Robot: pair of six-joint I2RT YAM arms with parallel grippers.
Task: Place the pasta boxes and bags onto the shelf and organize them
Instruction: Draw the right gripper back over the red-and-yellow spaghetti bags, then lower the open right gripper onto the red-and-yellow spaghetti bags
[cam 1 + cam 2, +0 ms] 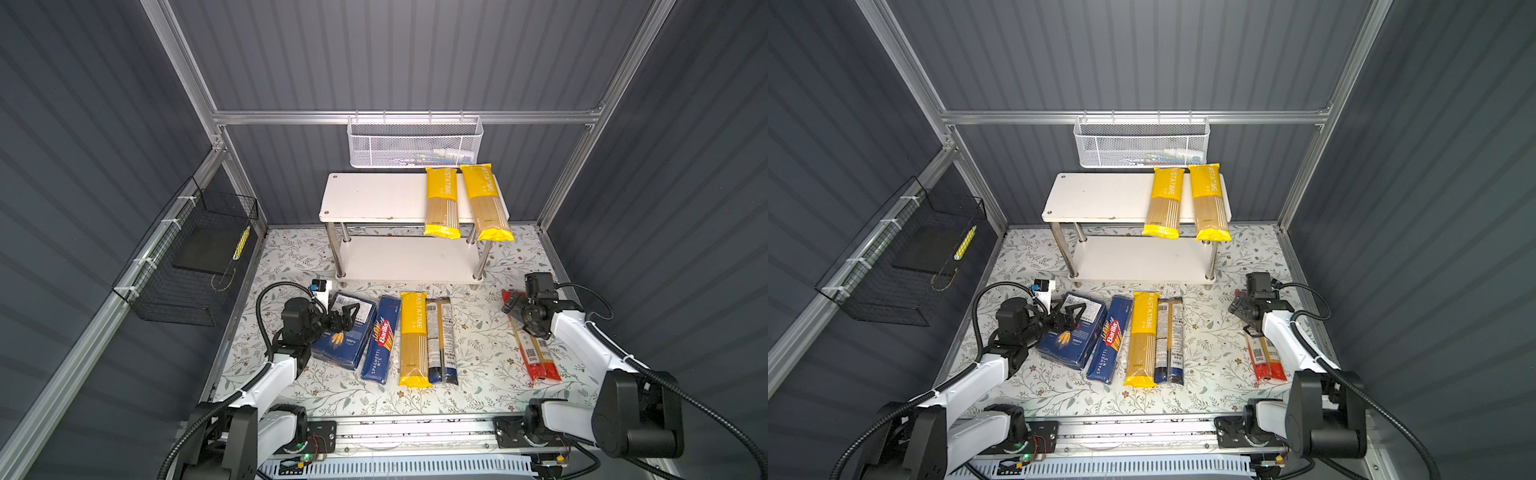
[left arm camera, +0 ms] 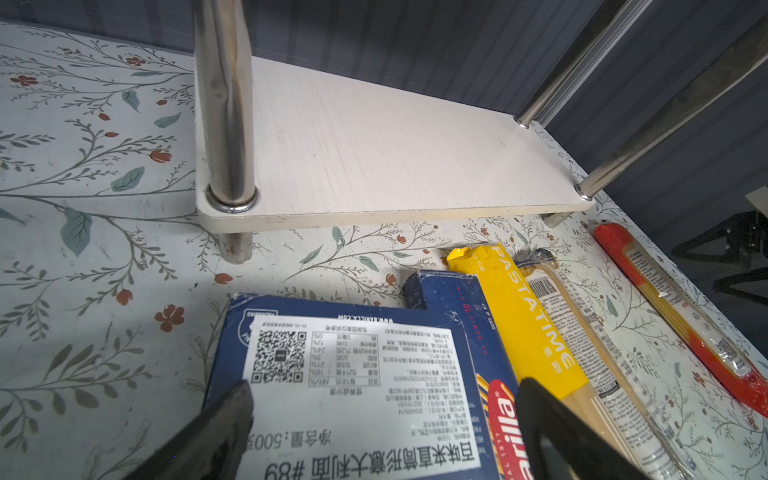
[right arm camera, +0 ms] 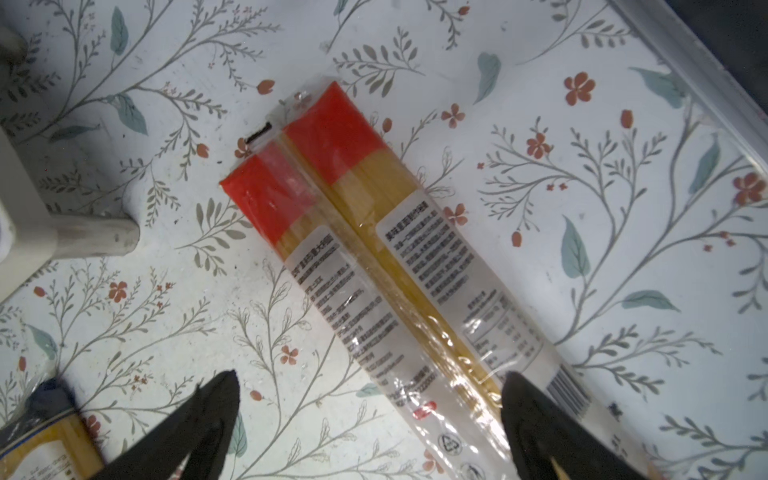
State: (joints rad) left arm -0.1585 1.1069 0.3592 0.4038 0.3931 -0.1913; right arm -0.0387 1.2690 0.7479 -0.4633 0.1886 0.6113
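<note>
The shelf (image 1: 370,197) stands at the back with two yellow PASTATIME bags (image 1: 441,199) (image 1: 486,201) lying across the right of its top board, ends overhanging the front. Its lower board (image 2: 374,153) is bare. On the table lie the wide Barilla box (image 1: 345,336), the slim SPAGHETTI box (image 1: 380,338), a yellow bag (image 1: 413,338), a dark blue-black bag (image 1: 442,338) and, apart at the right, a red-ended bag (image 3: 374,232). My left gripper (image 2: 384,395) is open just above the wide box's white label. My right gripper (image 3: 370,382) hangs open over the red-ended bag (image 1: 534,357).
A white mesh basket (image 1: 415,143) hangs on the back rail just above the shelf. A black wire basket (image 1: 195,257) hangs on the left wall. A small white and blue device (image 1: 321,289) is mounted on the left gripper. The chrome legs (image 2: 226,104) bound the lower tier.
</note>
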